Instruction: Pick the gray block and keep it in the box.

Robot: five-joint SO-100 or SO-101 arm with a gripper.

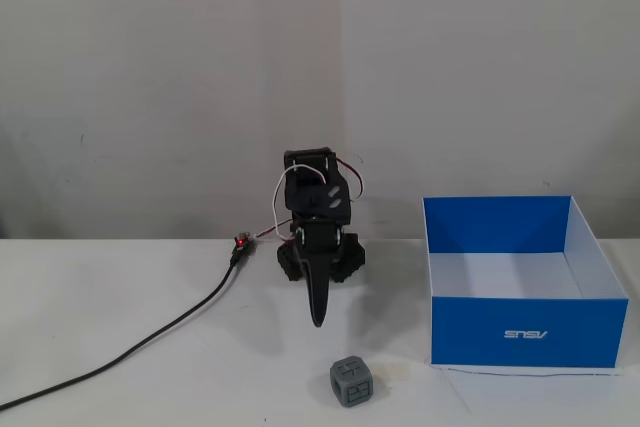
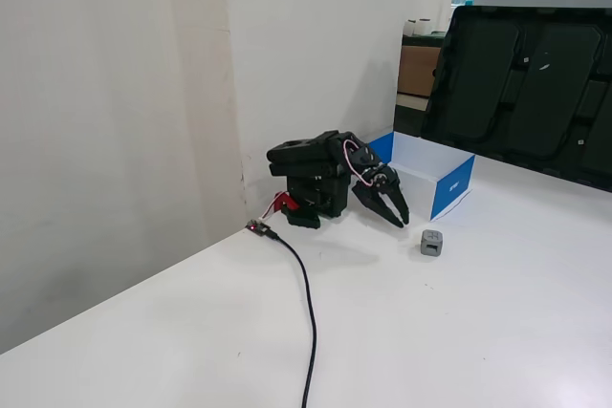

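One gray block point(image 1: 351, 382), one box point(image 1: 525, 332), one black arm and one black cable point(image 1: 150, 340) — that is the whole count on the white table point(image 1: 120, 287).

The gray block sits on the table in front of the arm, near the box's front left corner in a fixed view but not touching it. It is a cube, so it has no long axis; one face with recessed dark lines is turned toward the camera there. In the other fixed view the gray block point(image 2: 431, 242) lies just beyond and below the fingertips, apart from them.

The box point(image 2: 453, 185) is blue at the front and back and white on the sides and floor, open at the top. Its front wall carries a small white logo, upside down in a fixed view — it seems to read ASUS.

The gripper point(image 1: 318, 319) hangs above the table, pointing down toward the block. In the other fixed view the gripper point(image 2: 400, 220) shows its fingers slightly parted with nothing between them.

The cable runs from a small red-lit plug beside the arm's base off to the left edge.
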